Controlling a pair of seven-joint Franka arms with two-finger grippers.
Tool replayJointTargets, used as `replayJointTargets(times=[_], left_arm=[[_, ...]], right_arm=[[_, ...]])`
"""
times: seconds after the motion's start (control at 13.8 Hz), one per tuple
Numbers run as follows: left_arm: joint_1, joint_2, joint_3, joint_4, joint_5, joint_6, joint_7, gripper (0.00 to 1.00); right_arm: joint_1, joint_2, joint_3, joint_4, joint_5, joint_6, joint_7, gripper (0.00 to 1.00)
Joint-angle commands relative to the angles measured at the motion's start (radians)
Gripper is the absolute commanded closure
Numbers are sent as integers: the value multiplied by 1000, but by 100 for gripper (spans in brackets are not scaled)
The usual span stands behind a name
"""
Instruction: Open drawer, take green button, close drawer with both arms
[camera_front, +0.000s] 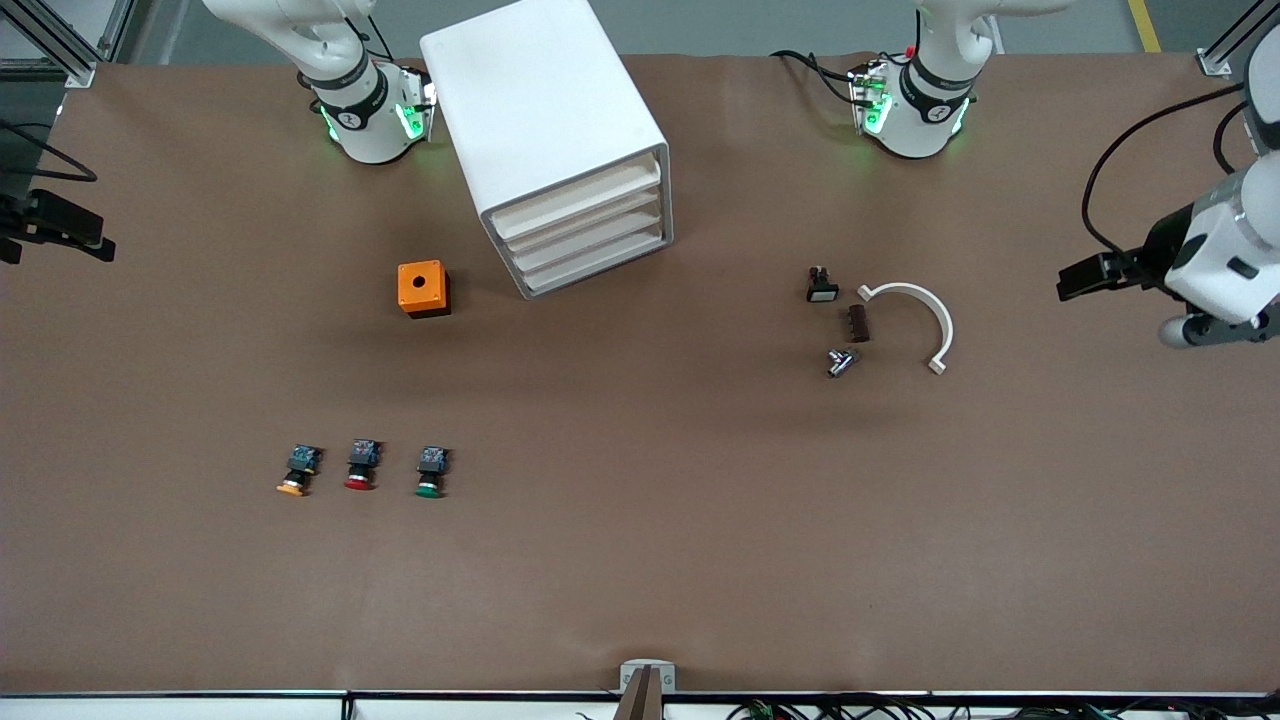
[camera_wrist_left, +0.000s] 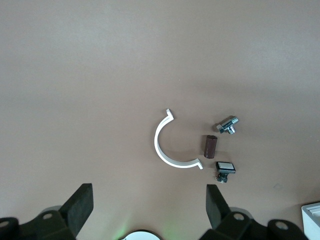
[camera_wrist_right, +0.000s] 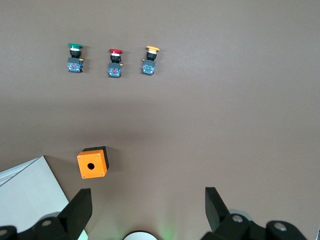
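Observation:
The white cabinet (camera_front: 545, 120) stands between the arm bases, and its three drawers (camera_front: 590, 228) are all shut. A corner of it shows in the right wrist view (camera_wrist_right: 22, 195) and the left wrist view (camera_wrist_left: 312, 220). The green-capped button (camera_front: 431, 472) lies on the table, nearer the front camera than the cabinet; it also shows in the right wrist view (camera_wrist_right: 75, 57). My left gripper (camera_wrist_left: 149, 195) is open and empty, high over the table near its base. My right gripper (camera_wrist_right: 147, 197) is open and empty, high over the table near the orange box. Both grippers show in the front view.
A red-capped button (camera_front: 362, 465) and an orange-capped button (camera_front: 298, 470) lie beside the green one. An orange box (camera_front: 423, 289) sits near the cabinet. A white arc (camera_front: 915, 320) and three small parts (camera_front: 857, 323) lie toward the left arm's end.

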Motion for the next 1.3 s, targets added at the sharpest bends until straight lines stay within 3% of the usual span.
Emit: replayJointTargets(times=[0.0, 0.72, 1.23], left_arm=[[14, -118, 1, -134, -8, 72, 15, 1], [22, -95, -4, 8, -35, 83, 17, 1], [13, -12, -8, 120, -34, 85, 17, 1]], right_arm=[[-11, -39, 6, -36, 3, -12, -8, 0], [-32, -205, 8, -220, 40, 110, 8, 0], [-25, -216, 17, -220, 40, 104, 63, 0]])
